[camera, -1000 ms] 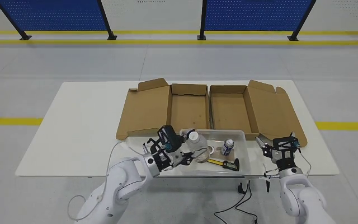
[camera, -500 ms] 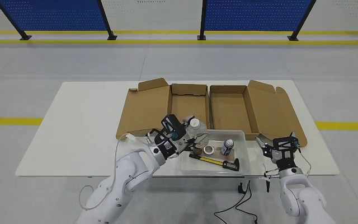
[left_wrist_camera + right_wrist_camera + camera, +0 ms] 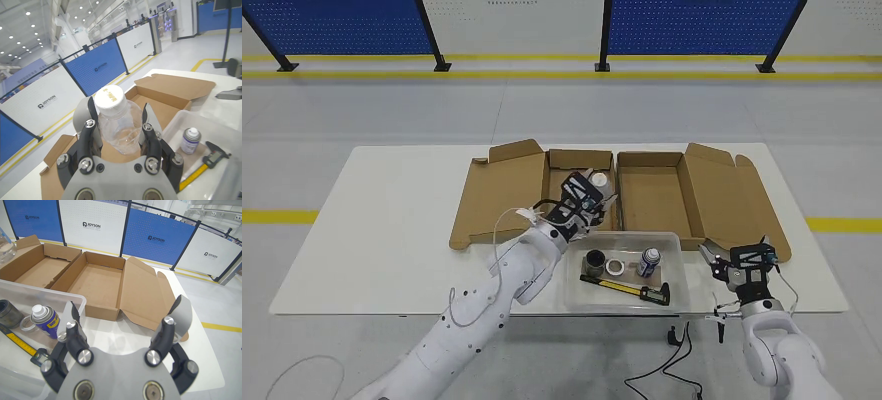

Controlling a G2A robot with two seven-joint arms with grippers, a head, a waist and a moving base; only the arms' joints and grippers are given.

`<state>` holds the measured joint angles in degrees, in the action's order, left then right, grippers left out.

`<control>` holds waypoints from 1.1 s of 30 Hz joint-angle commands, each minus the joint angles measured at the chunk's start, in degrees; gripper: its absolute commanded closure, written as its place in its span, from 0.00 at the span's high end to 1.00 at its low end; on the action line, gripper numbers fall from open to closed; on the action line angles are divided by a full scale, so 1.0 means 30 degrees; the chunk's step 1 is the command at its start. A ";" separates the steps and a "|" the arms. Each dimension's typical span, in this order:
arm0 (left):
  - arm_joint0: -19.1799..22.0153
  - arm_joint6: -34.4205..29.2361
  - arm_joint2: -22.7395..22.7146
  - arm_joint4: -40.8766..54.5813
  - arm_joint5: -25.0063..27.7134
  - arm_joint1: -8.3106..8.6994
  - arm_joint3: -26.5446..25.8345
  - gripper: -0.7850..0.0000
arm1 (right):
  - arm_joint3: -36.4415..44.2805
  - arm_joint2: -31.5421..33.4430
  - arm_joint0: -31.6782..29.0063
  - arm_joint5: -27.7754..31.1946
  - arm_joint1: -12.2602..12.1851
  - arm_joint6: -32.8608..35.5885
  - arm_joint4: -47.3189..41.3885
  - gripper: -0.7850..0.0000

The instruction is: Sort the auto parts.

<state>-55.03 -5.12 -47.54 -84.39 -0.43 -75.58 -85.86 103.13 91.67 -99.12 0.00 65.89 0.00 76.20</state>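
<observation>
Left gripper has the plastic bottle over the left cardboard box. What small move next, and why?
Probably lower the left gripper slightly toward the floor of the left cardboard box before opening. It is shut on the bottle, which hangs above that box's floor. Dropping it from this height might make it bounce or roll.

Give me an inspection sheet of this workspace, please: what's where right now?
Surface: white table; left box and right box, open cardboard, side by side; clear bin in front of them.
Job's things: clear bottle held over the left box; spray can, caliper, metal cylinder and ring in the bin.
Clutter: nothing seen.
End effectors: left end effector shut on the bottle; right end effector open, empty, beside the bin.
Cables: black cable hanging off the table's front edge.
Surroundings: blue fence panels, yellow floor lines.
</observation>
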 commanded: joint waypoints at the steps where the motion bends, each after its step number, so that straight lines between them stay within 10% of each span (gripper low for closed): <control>1: 0.0660 0.0104 0.0496 -0.0376 -0.1095 -0.0319 0.1476 0.00 | 0.0000 0.0000 0.0000 0.0000 0.0000 0.0000 0.0000 1.00; 25: 0.3853 0.2092 0.1843 0.0739 -0.4101 -0.2877 1.2152 0.00 | 0.0000 0.0000 0.0000 0.0000 0.0000 0.0000 0.0000 1.00; 29: 0.4038 0.2171 0.1847 0.0790 -0.3950 -0.3120 1.2699 0.47 | 0.0000 0.0000 0.0000 0.0000 0.0000 0.0000 0.0000 1.00; 31: 0.4135 0.2095 0.1915 0.0429 -0.4061 -0.3207 1.2945 1.00 | 0.0000 0.0000 0.0000 0.0000 0.0000 0.0000 0.0000 1.00; 33: 0.4127 0.2056 0.1887 0.0398 -0.4170 -0.3301 1.3035 1.00 | 0.0000 0.0000 0.0000 0.0000 0.0000 0.0000 0.0000 1.00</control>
<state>-42.62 1.12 -41.83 -83.16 -12.74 -85.37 -46.86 103.13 91.67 -99.12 0.00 65.89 0.00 76.20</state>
